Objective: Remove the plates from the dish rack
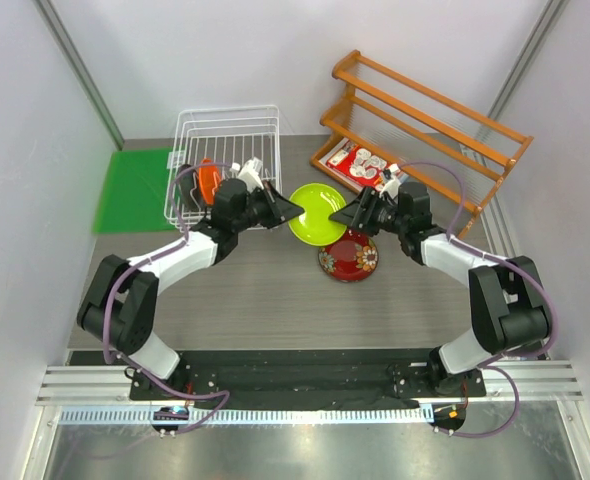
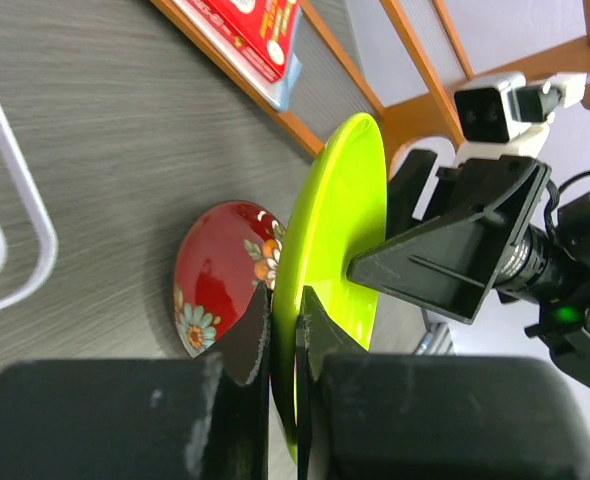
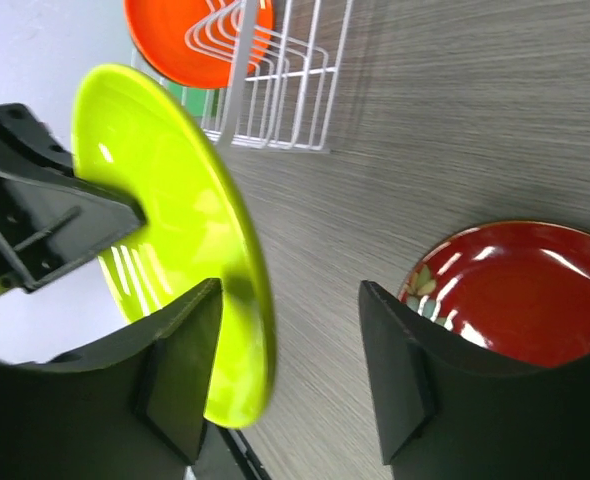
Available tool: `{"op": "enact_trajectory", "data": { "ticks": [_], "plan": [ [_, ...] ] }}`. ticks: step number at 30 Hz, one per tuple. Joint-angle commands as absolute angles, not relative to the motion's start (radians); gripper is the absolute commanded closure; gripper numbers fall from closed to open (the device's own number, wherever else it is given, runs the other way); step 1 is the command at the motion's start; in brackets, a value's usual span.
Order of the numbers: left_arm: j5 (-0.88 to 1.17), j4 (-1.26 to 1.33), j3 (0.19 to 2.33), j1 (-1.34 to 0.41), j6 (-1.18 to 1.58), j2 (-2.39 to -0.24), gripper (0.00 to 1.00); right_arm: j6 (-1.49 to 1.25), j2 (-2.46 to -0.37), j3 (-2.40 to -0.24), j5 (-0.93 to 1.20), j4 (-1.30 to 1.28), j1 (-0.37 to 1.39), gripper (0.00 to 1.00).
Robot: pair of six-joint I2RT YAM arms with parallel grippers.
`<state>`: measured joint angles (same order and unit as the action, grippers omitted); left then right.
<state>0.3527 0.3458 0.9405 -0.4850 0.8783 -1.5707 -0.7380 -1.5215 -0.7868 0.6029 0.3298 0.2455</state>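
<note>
My left gripper (image 1: 293, 212) is shut on the rim of the lime green plate (image 1: 317, 214) and holds it above the table; its jaws pinch the edge in the left wrist view (image 2: 283, 322). My right gripper (image 1: 353, 214) is open, and the plate's opposite rim (image 3: 245, 300) lies between its fingers, close to the left finger (image 3: 175, 370). The dark red patterned plate (image 1: 348, 257) lies flat on the table below. The orange plate (image 1: 207, 180) stands in the white wire dish rack (image 1: 225, 130). I cannot make out the blue-grey plate.
An orange-brown wooden slatted rack (image 1: 425, 125) stands at the back right with a red-and-white packet (image 1: 360, 160) on its lower shelf. A green mat (image 1: 130, 190) lies left of the dish rack. The walls close in on both sides.
</note>
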Motion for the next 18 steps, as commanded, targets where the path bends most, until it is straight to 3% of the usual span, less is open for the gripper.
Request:
{"op": "enact_trajectory", "data": {
  "ticks": [1, 2, 3, 6, 7, 8, 10, 11, 14, 18],
  "plan": [
    [0.413, 0.483, 0.927, -0.494, 0.93, -1.581, 1.0, -0.772, -1.537, -0.787, 0.66, 0.452, 0.252, 0.43],
    [0.411, 0.485, 0.927, -0.494, 0.931, -1.582, 1.0, -0.772, -1.548, -0.788, 0.664, 0.456, 0.253, 0.5],
    [0.413, 0.485, 0.925, -0.494, 0.931, -1.585, 1.0, -0.775, -1.549, -0.788, 0.675, 0.459, 0.252, 0.68],
    [0.396, 0.465, 0.927, -0.494, 0.928, -1.579, 0.99, -0.776, -1.53, -0.773, 0.626, 0.437, 0.252, 0.99],
    [0.39, 0.445, 0.93, -0.492, 0.91, -1.569, 0.89, -0.759, -1.52, -0.776, 0.605, 0.404, 0.252, 0.99],
    [0.368, 0.424, 0.934, -0.494, 0.893, -1.562, 0.57, -0.718, -1.508, -0.775, 0.568, 0.332, 0.252, 0.99],
    [0.338, 0.336, 0.949, -0.494, 0.832, -1.534, 0.26, -0.68, -1.461, -0.775, 0.432, 0.238, 0.242, 0.99],
    [0.293, 0.306, 0.953, -0.494, 0.804, -1.522, 0.01, -0.651, -1.442, -0.766, 0.399, 0.171, 0.238, 0.99],
    [0.186, 0.161, 0.972, -0.492, 0.689, -1.462, 0.0, -0.635, -1.391, -0.73, 0.344, 0.091, 0.193, 0.99],
    [-0.103, 0.003, 0.994, -0.492, 0.559, -1.393, 0.01, -0.597, -1.371, -0.71, 0.301, 0.008, 0.181, 0.99]
  ]
}}
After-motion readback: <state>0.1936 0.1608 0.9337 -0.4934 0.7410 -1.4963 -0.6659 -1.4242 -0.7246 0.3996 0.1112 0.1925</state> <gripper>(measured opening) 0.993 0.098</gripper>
